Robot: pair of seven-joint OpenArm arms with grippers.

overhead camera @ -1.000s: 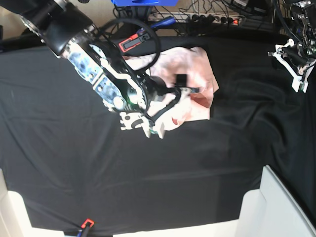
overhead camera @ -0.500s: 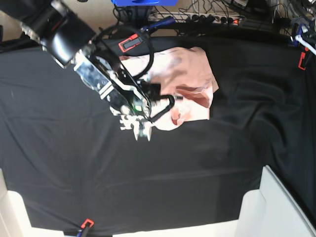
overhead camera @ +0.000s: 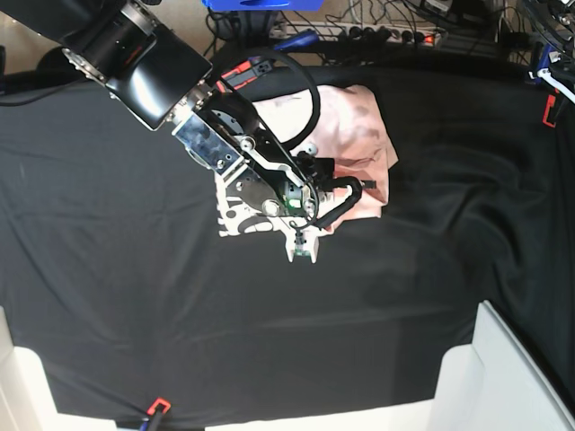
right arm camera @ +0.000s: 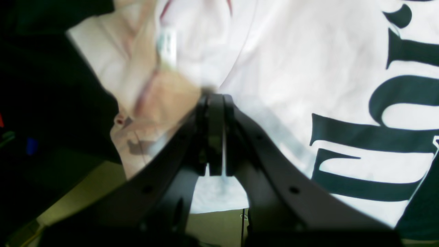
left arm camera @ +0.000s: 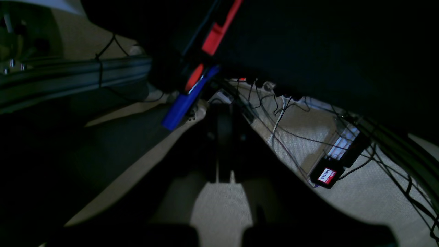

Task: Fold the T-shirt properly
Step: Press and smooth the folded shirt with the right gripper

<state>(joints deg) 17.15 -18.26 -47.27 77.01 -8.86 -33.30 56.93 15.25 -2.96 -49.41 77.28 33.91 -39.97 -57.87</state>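
Note:
The pale pink T-shirt (overhead camera: 364,135) lies bunched near the far edge of the black table cloth (overhead camera: 135,296). My right arm (overhead camera: 243,162) reaches over its left part and hides much of it. In the right wrist view the right gripper (right arm camera: 215,97) is shut, its tips pinching a blurred fold of the T-shirt (right arm camera: 295,68), whose big black lettering shows on the right. In the left wrist view the left gripper (left arm camera: 223,113) is shut on nothing, a dark shape aimed past the table's edge at the floor. Only a scrap of that arm shows at the base view's top right corner.
White bins stand at the front right (overhead camera: 503,377) and front left corners. Cables and a power strip (overhead camera: 377,34) run behind the table. A red clamp (overhead camera: 548,109) grips the far right edge, and a blue clamp (left arm camera: 185,103) shows near the left gripper.
The right arm swung right and forward over the shirt and its jaws closed on the fabric. The left arm drew back toward the far right edge and closed.

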